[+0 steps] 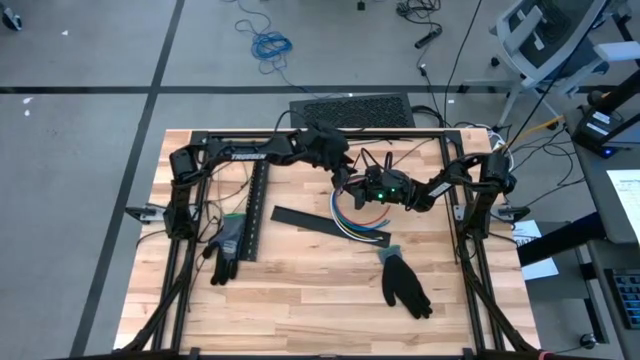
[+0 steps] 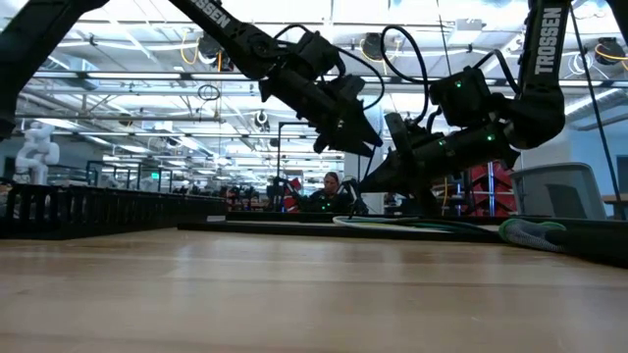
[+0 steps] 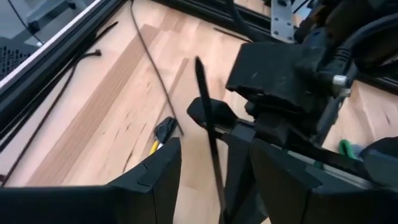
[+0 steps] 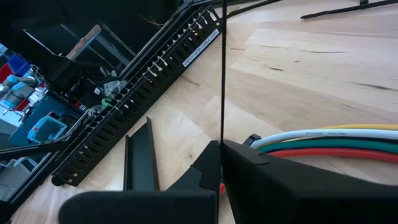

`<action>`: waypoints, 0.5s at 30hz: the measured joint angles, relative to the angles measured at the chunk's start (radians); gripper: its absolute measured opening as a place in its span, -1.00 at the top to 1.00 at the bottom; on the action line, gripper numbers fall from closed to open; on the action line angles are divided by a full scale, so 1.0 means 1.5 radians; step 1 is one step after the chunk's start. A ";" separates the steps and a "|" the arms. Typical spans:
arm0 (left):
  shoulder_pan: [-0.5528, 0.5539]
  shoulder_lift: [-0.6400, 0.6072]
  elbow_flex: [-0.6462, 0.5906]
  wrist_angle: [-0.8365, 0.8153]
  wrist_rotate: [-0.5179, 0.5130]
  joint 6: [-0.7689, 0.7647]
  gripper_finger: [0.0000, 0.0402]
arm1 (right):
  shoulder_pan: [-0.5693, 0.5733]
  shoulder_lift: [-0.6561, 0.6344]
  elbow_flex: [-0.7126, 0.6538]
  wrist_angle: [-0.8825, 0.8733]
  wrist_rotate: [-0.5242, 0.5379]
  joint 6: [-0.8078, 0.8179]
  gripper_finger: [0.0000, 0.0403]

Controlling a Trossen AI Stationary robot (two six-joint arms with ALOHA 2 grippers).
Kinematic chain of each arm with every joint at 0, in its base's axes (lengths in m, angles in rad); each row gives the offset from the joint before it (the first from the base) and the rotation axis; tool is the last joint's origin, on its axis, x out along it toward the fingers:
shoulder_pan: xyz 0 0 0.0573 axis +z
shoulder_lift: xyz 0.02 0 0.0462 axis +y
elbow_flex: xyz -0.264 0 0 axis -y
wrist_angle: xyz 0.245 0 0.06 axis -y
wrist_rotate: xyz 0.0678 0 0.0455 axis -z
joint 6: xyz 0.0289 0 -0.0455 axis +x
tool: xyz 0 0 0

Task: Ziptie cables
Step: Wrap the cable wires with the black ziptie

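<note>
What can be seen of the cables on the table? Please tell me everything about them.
The cables are a loose bundle of thin, flexible wires, white, yellow, green and red in the right wrist view. They lie flat on the wooden table, curving from under the two pincers towards a gloved shape, across the top of a flat black strip. A thin black zip tie stands upright near their end.

The light wooden plank tabletop shows pale and tan stripes. The thin flexible cables run white, yellow, green, teal and red. The slotted plastic strip is black; two fabric gloves are dark grey.
</note>
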 joint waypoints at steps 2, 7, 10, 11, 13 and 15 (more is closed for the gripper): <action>0.000 0.000 0.000 0.000 0.007 0.001 0.13 | 0.000 0.000 0.000 0.000 0.000 -0.002 1.00; -0.003 0.000 0.000 -0.004 0.010 0.020 0.43 | 0.000 0.000 0.000 0.000 0.000 -0.002 1.00; -0.004 0.000 0.000 -0.019 0.004 0.023 0.67 | 0.000 0.000 0.000 0.000 0.000 -0.002 1.00; -0.004 0.000 0.000 -0.022 0.004 0.026 0.74 | 0.000 0.000 0.000 0.000 0.000 -0.002 1.00; -0.004 0.000 0.000 -0.022 -0.004 0.048 0.87 | 0.000 0.000 0.000 0.000 0.000 -0.002 1.00; -0.005 0.000 0.000 -0.023 -0.020 0.061 0.96 | 0.000 0.000 0.000 0.001 0.000 -0.002 1.00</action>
